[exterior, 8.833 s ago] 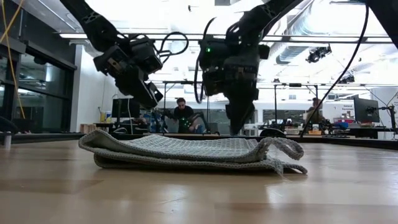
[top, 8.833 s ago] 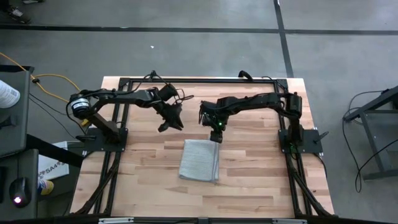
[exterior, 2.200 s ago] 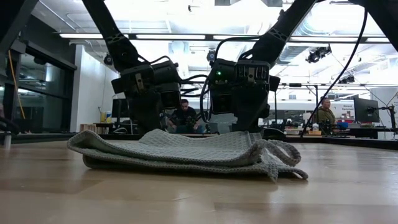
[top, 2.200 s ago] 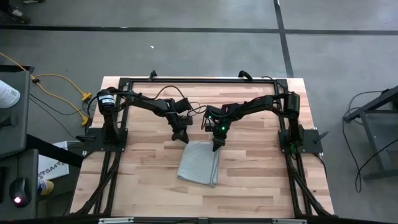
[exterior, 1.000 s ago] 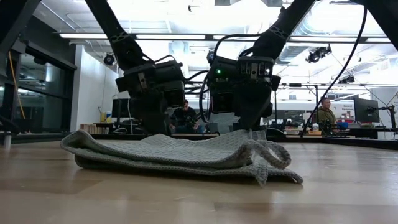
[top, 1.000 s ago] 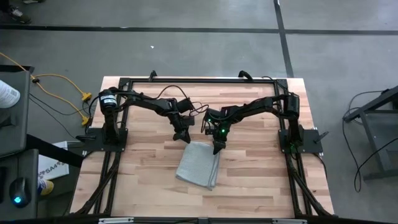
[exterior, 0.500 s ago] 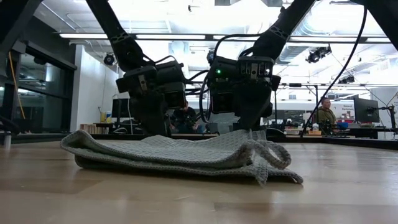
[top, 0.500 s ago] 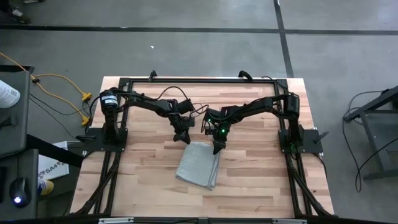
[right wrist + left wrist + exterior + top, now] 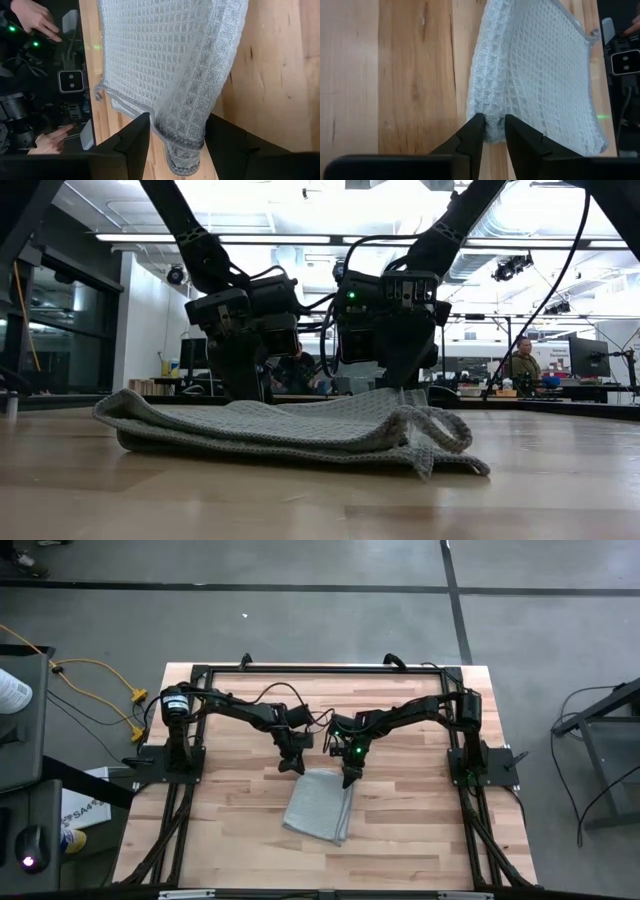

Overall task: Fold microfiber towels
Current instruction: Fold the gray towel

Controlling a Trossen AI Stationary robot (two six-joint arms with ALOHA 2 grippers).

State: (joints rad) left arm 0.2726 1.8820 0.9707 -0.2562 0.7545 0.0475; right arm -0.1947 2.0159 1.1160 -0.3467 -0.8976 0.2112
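The light grey ribbed towel (image 9: 318, 803) lies folded in several layers at the middle of the wooden table (image 9: 420, 840), with its near part flat on the wood (image 9: 270, 442). My left gripper (image 9: 291, 766) is at the towel's far left corner and is part open around it. My right gripper (image 9: 347, 778) is at the far right corner, and its fingers stand on both sides of the cloth. The towel also shows in the left wrist view (image 9: 535, 75) and the right wrist view (image 9: 165, 60). My left gripper has the towel's far left corner (image 9: 493, 129) between its two part-open fingers, at the thick folded edge, several layers deep. The fingers come from the far side, slanting down. The rest of the towel lies on the table. My right gripper has the towel's far right corner (image 9: 182, 132) between its two part-open fingers (image 9: 136, 140), on a thick folded edge of several layers. It comes from the far side, slanting down. The corner rises a little toward the gripper (image 9: 400, 395); the rest lies slack on the table.
Black frame rails (image 9: 300, 670) run along the table's far edge and down both sides by the arm bases. Bare wood lies near and to both sides of the towel. A person's hands (image 9: 35, 17) show beyond the table, and people sit in the room behind (image 9: 520, 360).
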